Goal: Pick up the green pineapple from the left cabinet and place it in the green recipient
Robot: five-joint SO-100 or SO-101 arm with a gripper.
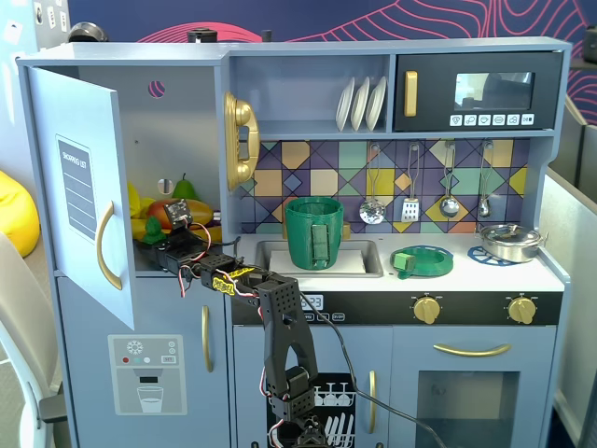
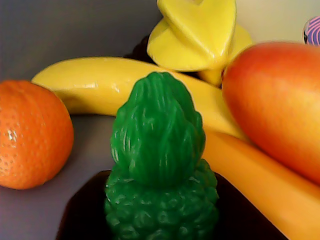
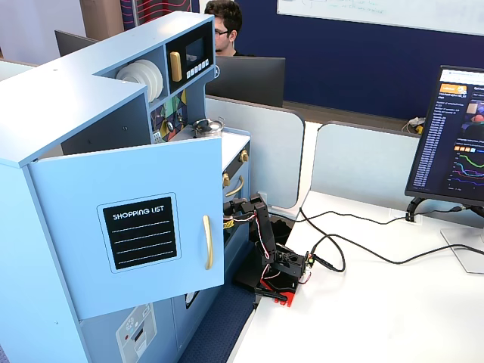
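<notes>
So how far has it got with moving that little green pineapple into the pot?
Partway. The cabinet door is open and the end effector has reached in among the fruit; the wrist view shows the green pineapple close, held in the gripper. Carrying it to the green pot is left.

In the wrist view the green pineapple is cut off at six o'clock; we cannot see the gripper's fingertips; the cabinet door hides the fruit only in the side view.
</notes>
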